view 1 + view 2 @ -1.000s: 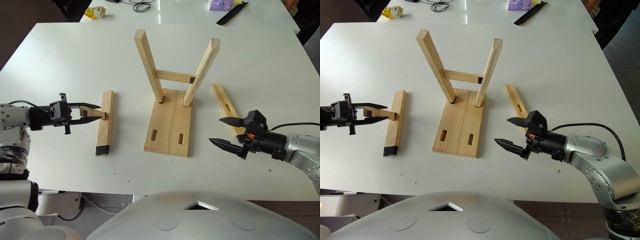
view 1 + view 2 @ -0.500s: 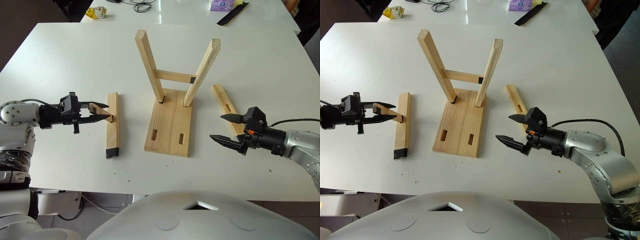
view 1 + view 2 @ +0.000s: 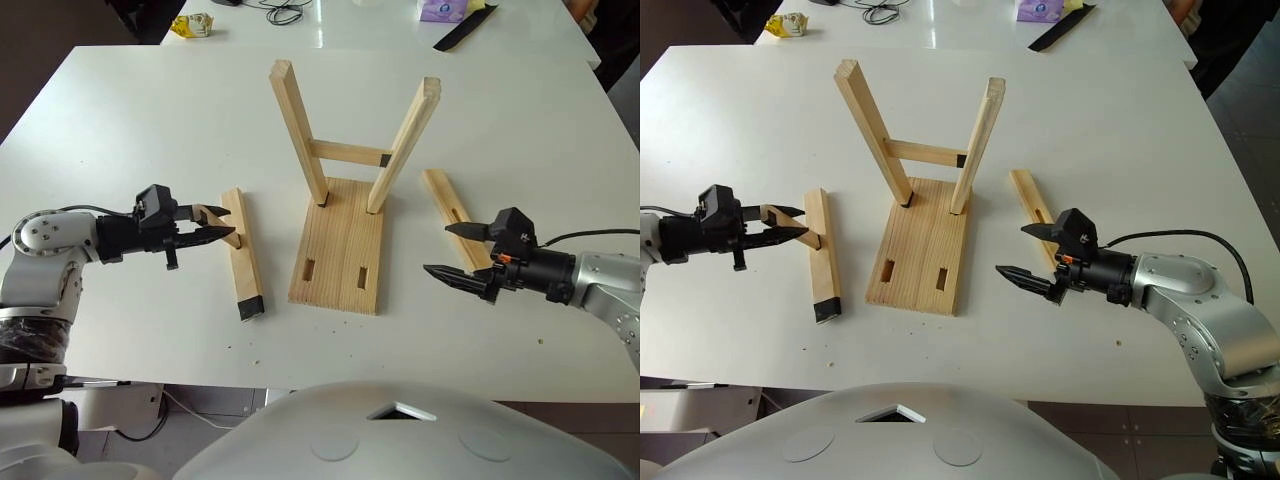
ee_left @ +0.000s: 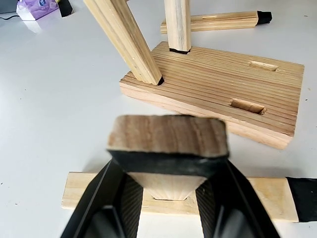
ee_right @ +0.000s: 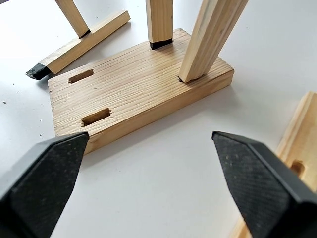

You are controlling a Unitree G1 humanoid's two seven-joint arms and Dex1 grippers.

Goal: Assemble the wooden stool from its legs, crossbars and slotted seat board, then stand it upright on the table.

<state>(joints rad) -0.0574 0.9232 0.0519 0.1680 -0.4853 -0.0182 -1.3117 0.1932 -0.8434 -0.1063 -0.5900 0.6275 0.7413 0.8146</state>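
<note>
The slotted seat board [image 3: 338, 245] lies flat mid-table with two legs [image 3: 298, 131] and a crossbar [image 3: 348, 153] standing in its far slots; two near slots [image 5: 88, 96] are bare. My left gripper [image 3: 205, 230] is shut on a short crossbar [image 4: 167, 136] joined to a loose leg [image 3: 244, 254] lying left of the board. Another loose leg [image 3: 447, 212] lies right of the board. My right gripper [image 3: 462, 255] stands open well above the table, beside that leg's near end, holding nothing.
A black strip [image 3: 462, 30], a purple pack [image 3: 440, 10], a yellow wrapper [image 3: 191, 24] and cables [image 3: 283, 12] sit on the far table behind. The white table [image 3: 140, 120] has free room at the left and far right.
My left gripper has carried the crossbar and its leg to the right, toward the seat board, and the leg has turned slightly. My right gripper has barely shifted and stays open.
</note>
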